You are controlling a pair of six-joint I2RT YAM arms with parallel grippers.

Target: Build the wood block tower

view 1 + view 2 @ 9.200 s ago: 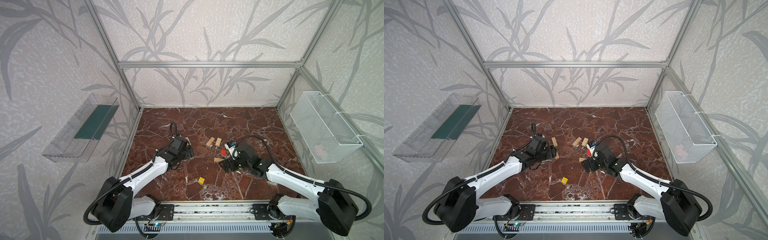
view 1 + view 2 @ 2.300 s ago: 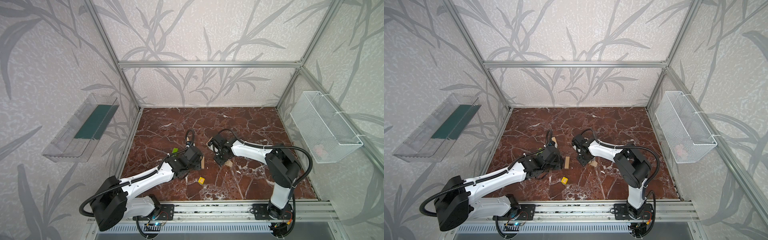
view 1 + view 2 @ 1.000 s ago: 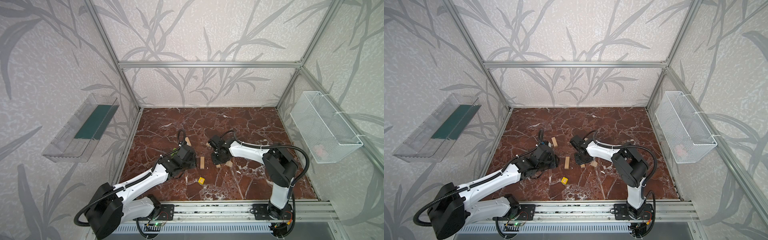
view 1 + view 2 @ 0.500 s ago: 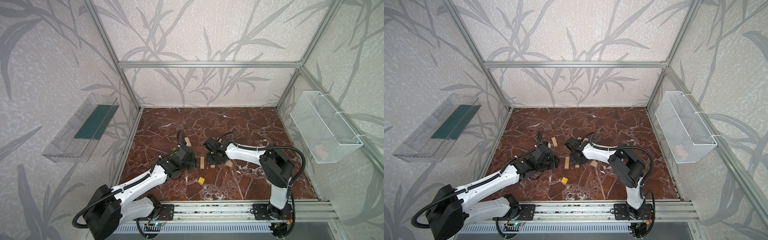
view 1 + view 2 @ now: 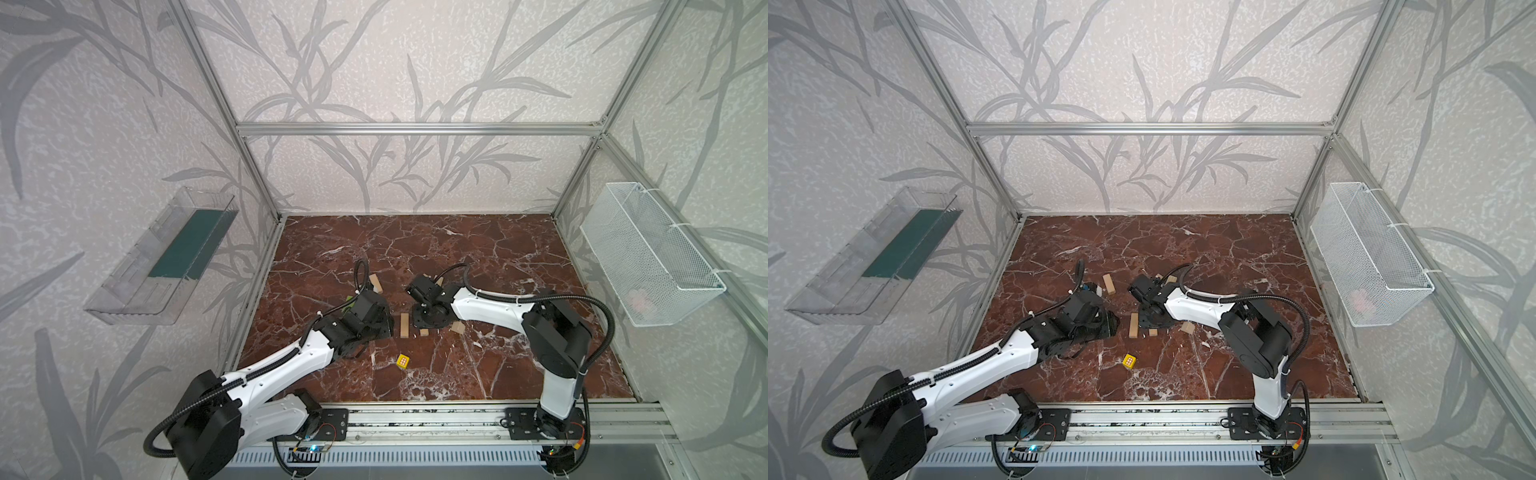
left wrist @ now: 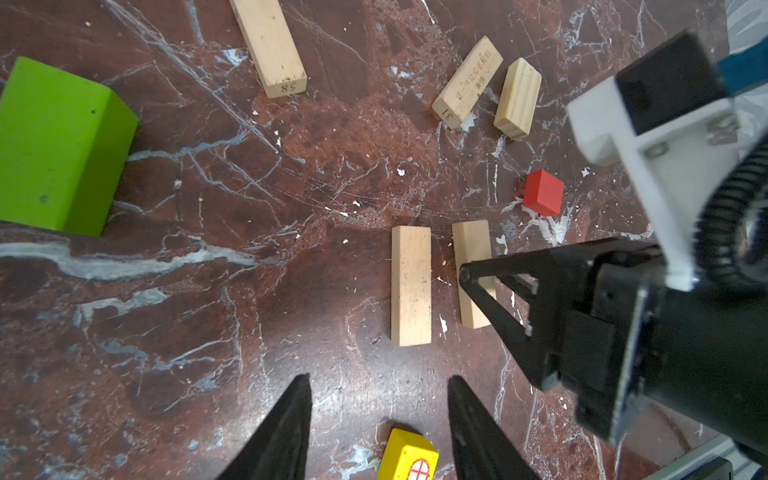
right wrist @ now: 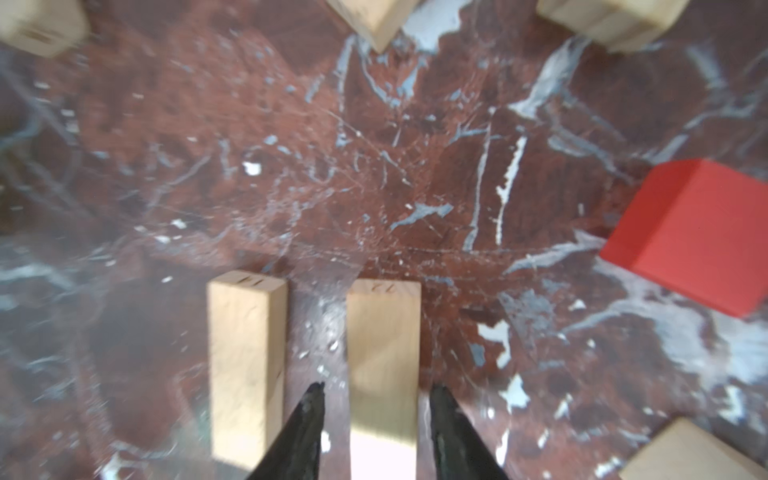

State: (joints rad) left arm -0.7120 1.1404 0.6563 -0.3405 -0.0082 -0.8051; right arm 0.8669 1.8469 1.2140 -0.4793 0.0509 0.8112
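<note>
Wood: plain pale bars (image 6: 410, 284); lime-green bar (image 6: 54, 145); red cube (image 6: 542, 193); yellow cube (image 6: 409, 457), red window.
Count: six pale bars, one of each colour.
Place: two bars parallel on the floor (image 5: 498, 257); yellow cube at their 6 o'clock, lime-green bar 10 o'clock.
My right gripper (image 7: 376, 388): released, straddling one bar.
My left gripper (image 6: 379, 377): parted, empty.

Blocks under the arms
The right arm (image 5: 486, 306) covers most of one pale bar (image 5: 424, 332) in both top views; the lime-green bar (image 5: 346, 299) seems a mere sliver behind the left arm (image 5: 316, 345).
</note>
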